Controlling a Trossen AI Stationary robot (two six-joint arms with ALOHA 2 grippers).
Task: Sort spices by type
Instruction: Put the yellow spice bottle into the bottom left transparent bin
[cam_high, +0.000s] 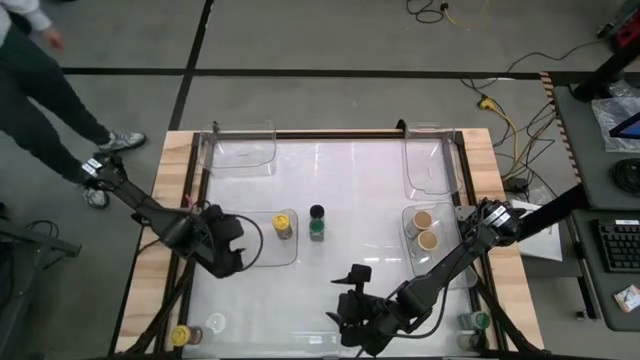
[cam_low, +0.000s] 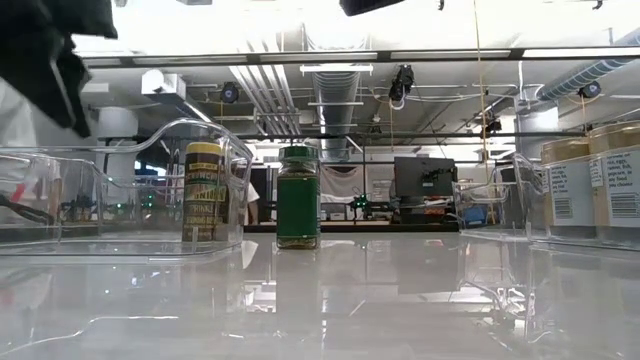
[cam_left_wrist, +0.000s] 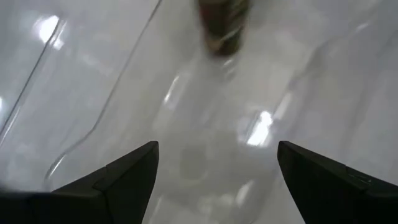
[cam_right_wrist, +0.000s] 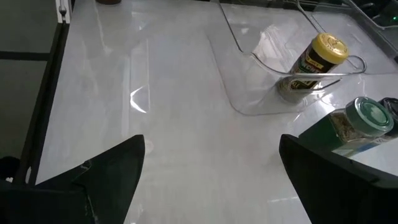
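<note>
A yellow-lidded spice jar (cam_high: 284, 225) stands upright in a clear tray (cam_high: 262, 255) left of centre. Just right of it, on the bare table, are a green-lidded jar (cam_high: 317, 230) and a black-lidded jar (cam_high: 317, 212). Two tan-lidded jars (cam_high: 426, 229) stand in the right-hand tray (cam_high: 446, 268). My left gripper (cam_high: 228, 250) hovers open over the left tray's near-left part, apart from the yellow jar (cam_left_wrist: 221, 25). My right gripper (cam_high: 350, 295) hangs open above the table's near middle, facing the yellow jar (cam_right_wrist: 320, 62) and the green jar (cam_right_wrist: 364, 121).
Two more clear trays lie at the far left (cam_high: 240, 145) and far right (cam_high: 430, 160). A yellow-lidded jar (cam_high: 180, 335) stands at the near left corner and a green-lidded one (cam_high: 480, 321) at the near right corner. A person's legs (cam_high: 50, 110) show beyond the table's far left.
</note>
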